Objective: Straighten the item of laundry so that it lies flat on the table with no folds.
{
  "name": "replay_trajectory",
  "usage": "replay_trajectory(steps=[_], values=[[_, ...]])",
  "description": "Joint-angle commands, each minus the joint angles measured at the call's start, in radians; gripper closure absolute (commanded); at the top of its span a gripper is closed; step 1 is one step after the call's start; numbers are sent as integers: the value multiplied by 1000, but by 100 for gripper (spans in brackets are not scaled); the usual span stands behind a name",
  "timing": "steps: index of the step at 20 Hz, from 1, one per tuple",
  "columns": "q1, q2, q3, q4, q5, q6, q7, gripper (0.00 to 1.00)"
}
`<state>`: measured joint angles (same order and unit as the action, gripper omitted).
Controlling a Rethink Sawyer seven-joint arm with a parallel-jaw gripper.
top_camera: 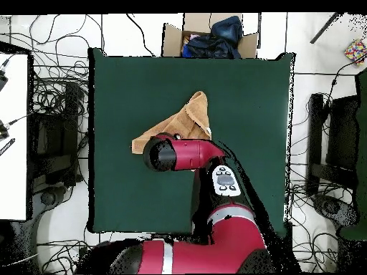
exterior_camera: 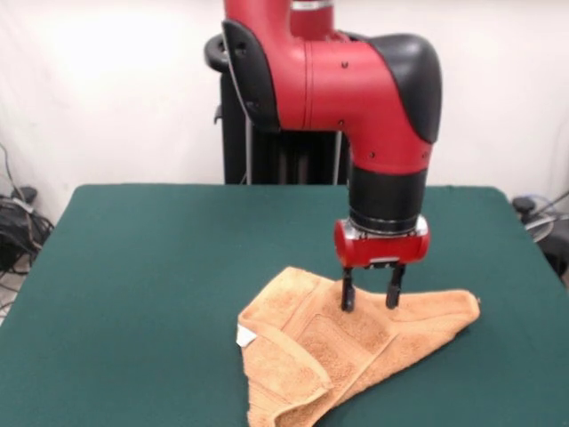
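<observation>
No writing can be read anywhere; the only label is a small white tag (exterior_camera: 244, 335) at the towel's left corner in the front view, too small to show any print. The towel (exterior_camera: 356, 342) is orange-tan terry cloth with a looped, nubbly surface and flatter woven bands across it. It lies crumpled into a rough triangle, one flap folded over itself at the near edge, on the near half of the table (exterior_camera: 160, 267) — a broad rectangle topped in dark green, felt-like cloth. The gripper (exterior_camera: 370, 305) hangs from a glossy red and black arm, its two thin black fingers (exterior_camera: 348, 292) spread apart and pointing straight down, tips at the towel's upper edge — holding nothing. From overhead the arm covers part of the towel (top_camera: 192, 118).
</observation>
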<state>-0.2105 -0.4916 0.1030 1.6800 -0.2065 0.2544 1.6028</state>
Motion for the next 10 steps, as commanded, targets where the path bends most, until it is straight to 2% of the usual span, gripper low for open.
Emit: replay_trajectory(steps=[1,5,10], values=[[6,62,-20,-9,-24,-51,139,0],[11,68,-27,20,-35,-93,151,0],[50,39,-31,38,-8,-69,167,0]])
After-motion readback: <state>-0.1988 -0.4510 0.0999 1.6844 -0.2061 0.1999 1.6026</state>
